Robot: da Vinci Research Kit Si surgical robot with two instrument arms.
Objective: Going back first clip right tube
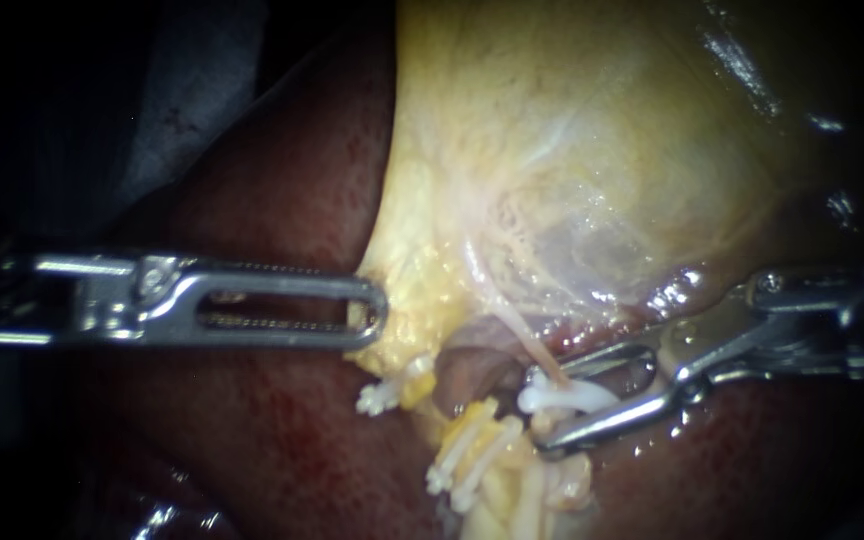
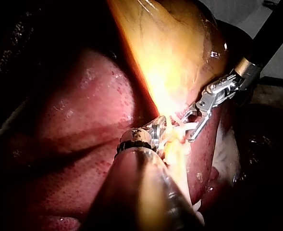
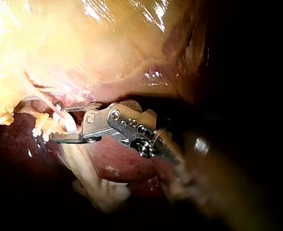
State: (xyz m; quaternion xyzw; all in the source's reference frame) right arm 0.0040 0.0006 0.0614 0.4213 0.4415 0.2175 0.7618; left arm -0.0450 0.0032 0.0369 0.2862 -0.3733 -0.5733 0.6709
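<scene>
Liver [image 1: 282, 420]: dark red, wet, finely mottled, filling the lower field. Gallbladder [image 1: 572, 150]: pale yellow, glossy, with a thin filmy membrane and lumpy fat along its lower edge.

Right tube [image 1: 527, 340]: a thin, pale pink strand running down out of the membrane. Clip [image 1: 572, 396]: smooth, white, slightly curved, sitting across the strand's lower end. Two ridged clips [image 1: 457, 465], white to yellowish, lie lower down on the fatty stump, and a third ridged one [image 1: 382, 397] sits just beside the fat edge.

Left instrument [image 1: 370, 318]: bright metal, long slotted jaws with fine teeth. The jaws lie together and pinch the gallbladder's yellow fatty edge at their rounded tip.

Right instrument [image 1: 555, 405]: polished metal with a hinged linkage. Its jaws are slim and parted by a moderate gap. The white clip lies in that gap, close to the lower jaw; contact with the upper jaw cannot be made out. The right wrist view [image 3: 67, 124] shows the same gap with the clip inside it.
</scene>
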